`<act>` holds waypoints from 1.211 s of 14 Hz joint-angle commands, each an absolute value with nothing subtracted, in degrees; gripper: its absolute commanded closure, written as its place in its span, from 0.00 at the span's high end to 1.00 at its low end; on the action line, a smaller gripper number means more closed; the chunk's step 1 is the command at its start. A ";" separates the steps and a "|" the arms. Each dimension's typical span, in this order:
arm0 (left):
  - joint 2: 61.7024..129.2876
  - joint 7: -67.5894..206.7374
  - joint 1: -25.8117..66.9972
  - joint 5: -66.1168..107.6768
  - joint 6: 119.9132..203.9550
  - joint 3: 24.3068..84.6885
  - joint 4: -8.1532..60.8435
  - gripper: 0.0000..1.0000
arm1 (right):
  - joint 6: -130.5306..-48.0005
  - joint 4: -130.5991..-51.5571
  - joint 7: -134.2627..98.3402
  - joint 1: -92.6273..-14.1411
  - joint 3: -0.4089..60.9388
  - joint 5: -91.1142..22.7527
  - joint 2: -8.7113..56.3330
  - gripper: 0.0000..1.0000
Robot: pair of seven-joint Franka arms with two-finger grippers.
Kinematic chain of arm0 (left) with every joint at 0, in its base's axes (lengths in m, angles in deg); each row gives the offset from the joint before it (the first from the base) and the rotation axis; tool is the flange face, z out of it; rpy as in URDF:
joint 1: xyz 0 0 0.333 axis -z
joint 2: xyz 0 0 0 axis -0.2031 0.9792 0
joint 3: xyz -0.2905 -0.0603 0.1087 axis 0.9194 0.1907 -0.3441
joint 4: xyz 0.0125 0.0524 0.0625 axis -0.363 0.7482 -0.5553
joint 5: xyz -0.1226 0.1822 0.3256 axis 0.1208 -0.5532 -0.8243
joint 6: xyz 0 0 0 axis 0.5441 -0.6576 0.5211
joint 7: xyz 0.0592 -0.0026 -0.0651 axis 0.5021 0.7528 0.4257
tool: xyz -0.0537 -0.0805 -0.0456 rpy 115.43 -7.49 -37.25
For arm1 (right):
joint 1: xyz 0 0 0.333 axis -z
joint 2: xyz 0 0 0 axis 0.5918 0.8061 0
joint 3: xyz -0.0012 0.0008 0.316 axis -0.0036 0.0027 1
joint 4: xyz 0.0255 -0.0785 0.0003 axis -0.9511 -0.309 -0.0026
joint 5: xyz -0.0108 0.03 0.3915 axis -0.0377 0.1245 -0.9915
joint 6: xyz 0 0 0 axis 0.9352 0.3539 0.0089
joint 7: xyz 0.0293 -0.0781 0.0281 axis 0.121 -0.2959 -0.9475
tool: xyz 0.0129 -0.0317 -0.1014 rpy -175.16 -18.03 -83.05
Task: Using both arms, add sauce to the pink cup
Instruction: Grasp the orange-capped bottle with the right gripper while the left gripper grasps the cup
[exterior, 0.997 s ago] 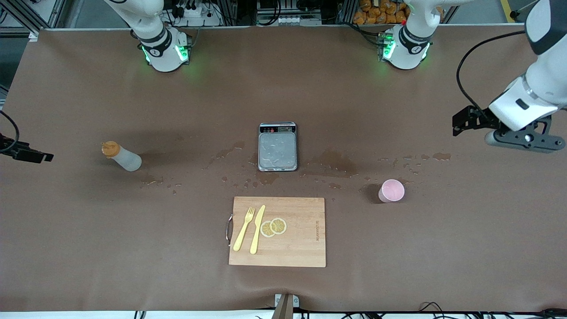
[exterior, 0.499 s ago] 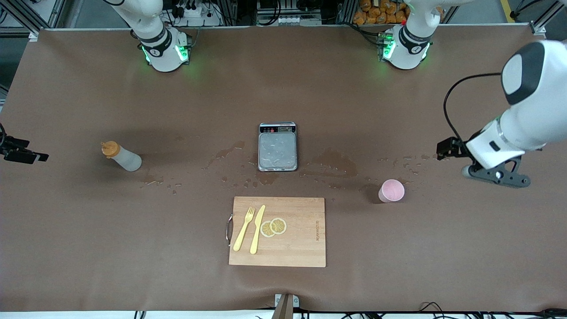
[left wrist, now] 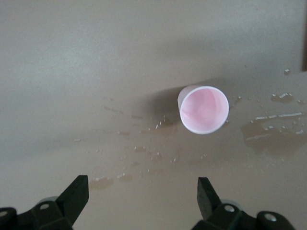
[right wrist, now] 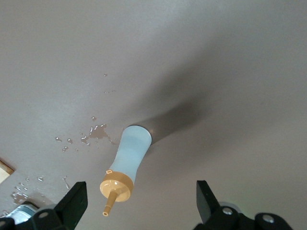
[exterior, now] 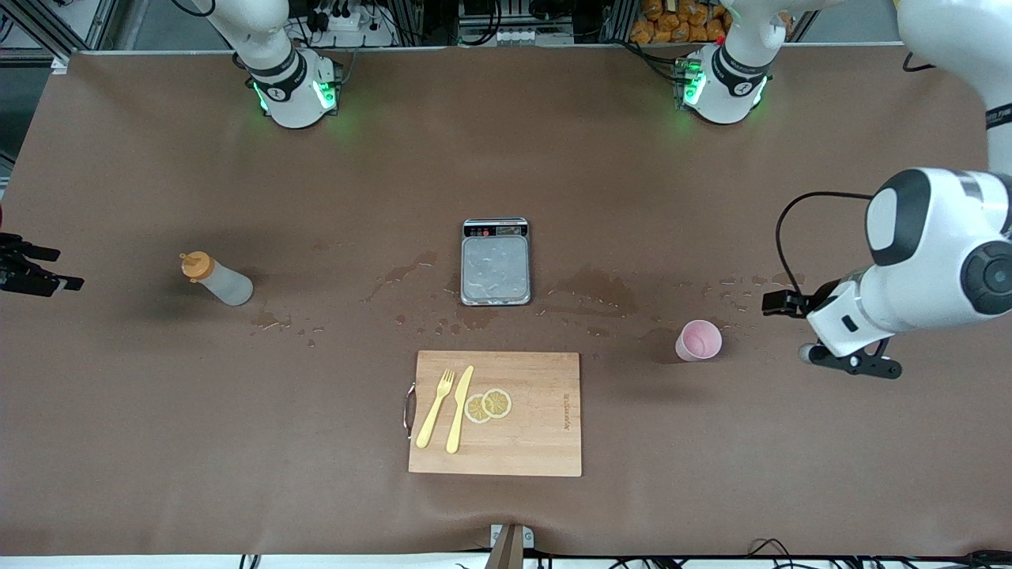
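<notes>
The sauce bottle (exterior: pixel 215 283), whitish with an orange nozzle cap, stands on the table toward the right arm's end. It also shows in the right wrist view (right wrist: pixel 128 160). My right gripper (exterior: pixel 28 273) hangs at the table's edge beside it, open and empty (right wrist: pixel 140 199), with the bottle's cap between its fingers' lines but well below them. The pink cup (exterior: pixel 699 341) stands upright and empty toward the left arm's end. My left gripper (exterior: pixel 850 362) is beside the cup, open and empty (left wrist: pixel 142 191), and the cup (left wrist: pixel 204 109) lies ahead of its fingertips (left wrist: pixel 76 194).
A grey scale (exterior: pixel 496 269) sits mid-table. A wooden cutting board (exterior: pixel 538 427) nearer the camera carries a yellow fork (exterior: pixel 436 408), a yellow knife (exterior: pixel 459 408) and lemon slices (exterior: pixel 489 405). Wet spots (exterior: pixel 593 286) spread between the scale and the cup.
My left arm has swung down and toward the front camera, its gripper still high and to the side of the pink cup. My right gripper has shifted only slightly at the table's edge.
</notes>
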State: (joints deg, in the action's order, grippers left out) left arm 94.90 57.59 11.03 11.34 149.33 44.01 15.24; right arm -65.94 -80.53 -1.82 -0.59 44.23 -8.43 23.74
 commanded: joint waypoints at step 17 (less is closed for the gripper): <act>106.44 66.02 16.82 9.06 161.58 44.52 16.02 1.00 | -58.64 -79.33 12.81 10.12 45.38 -26.69 39.62 1.00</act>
State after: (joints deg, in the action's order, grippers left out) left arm 106.68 64.91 16.59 10.69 160.64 44.87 15.85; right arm -59.65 -80.55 9.40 9.41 44.32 -25.38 37.77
